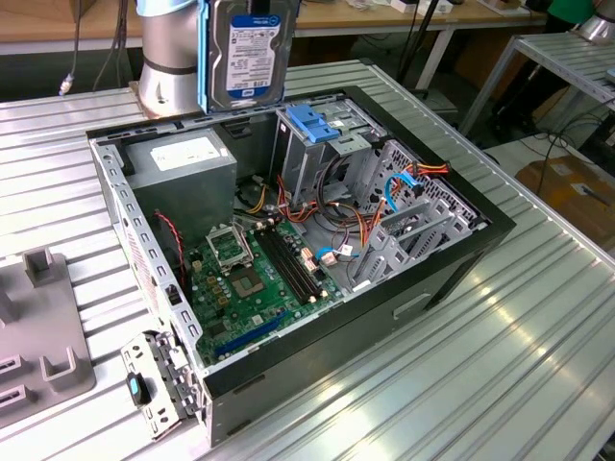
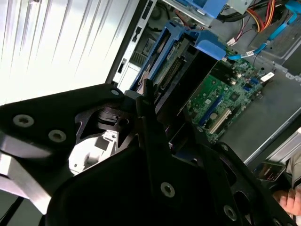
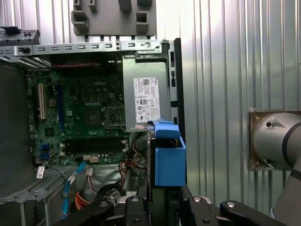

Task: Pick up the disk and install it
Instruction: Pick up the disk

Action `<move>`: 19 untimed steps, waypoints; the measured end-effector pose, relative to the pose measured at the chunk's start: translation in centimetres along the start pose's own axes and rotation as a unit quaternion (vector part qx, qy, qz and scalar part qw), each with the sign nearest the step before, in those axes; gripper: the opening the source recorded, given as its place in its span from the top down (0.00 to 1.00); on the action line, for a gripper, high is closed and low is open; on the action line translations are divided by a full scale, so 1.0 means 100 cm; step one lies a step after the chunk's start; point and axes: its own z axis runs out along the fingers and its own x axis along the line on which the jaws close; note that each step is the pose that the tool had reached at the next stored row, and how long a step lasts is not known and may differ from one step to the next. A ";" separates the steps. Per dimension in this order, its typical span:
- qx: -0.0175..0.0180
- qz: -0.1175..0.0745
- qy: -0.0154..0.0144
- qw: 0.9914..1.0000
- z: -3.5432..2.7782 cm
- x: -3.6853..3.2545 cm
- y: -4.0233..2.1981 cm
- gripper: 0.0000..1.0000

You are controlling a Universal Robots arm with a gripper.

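Gripper [image 3: 162, 201]: closed hard on the disk [image 1: 247, 53], one finger on each flat face, seen in both wrist views. Grip is taken from above.

Disk posn: airborne and touching nothing below. It hangs over the far rim of the PC case [image 1: 452, 274], above the grey PSU box [image 1: 183, 161] and toward the exterior view's left of the metal cage [image 1: 312, 134] w/ blue top.

Disk attitude: stands on edge, long axis vertical. White label [image 1: 248, 43] faces the exterior camera, its blue band at the lower end. Blue rail [image 1: 203, 58] runs down the long edge on the exterior view's left. In the first wrist view the disk shows end-on, just beside the PSU box.

Edges / room:
- Case lies on its side, open face up, mid-table [image 1: 500, 384].
- Arm base [image 1: 168, 58] stands at the table's far edge, just behind the case's far rim.
- PSU box fills the case's far corner on the exterior view's left, w/ the cage upright next to it along the far wall.
- Motherboard [image 1: 250, 269] lies flat on the case floor.
- Orange and blue cables [image 1: 370, 226] crowd the floor beside the cage.
- Open air on all sides of the disk above the rim.
- Grey fixture [image 1: 38, 327] sits at the table's edge on the exterior view's left, apart from the case.
- Metal bracket [image 1: 154, 384] is at the case's near corner.
- Person's hand [image 2: 288, 197] is outside the case wall.
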 end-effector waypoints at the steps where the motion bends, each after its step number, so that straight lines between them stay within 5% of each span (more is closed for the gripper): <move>1: 0.000 0.000 0.000 1.000 0.0001 -0.0003 -0.0074 0.65; 4: 0.000 0.000 0.000 1.000 0.0003 -0.0008 -0.0174 0.65; 19: 0.000 0.000 0.000 1.000 0.0004 -0.0010 -0.0187 0.65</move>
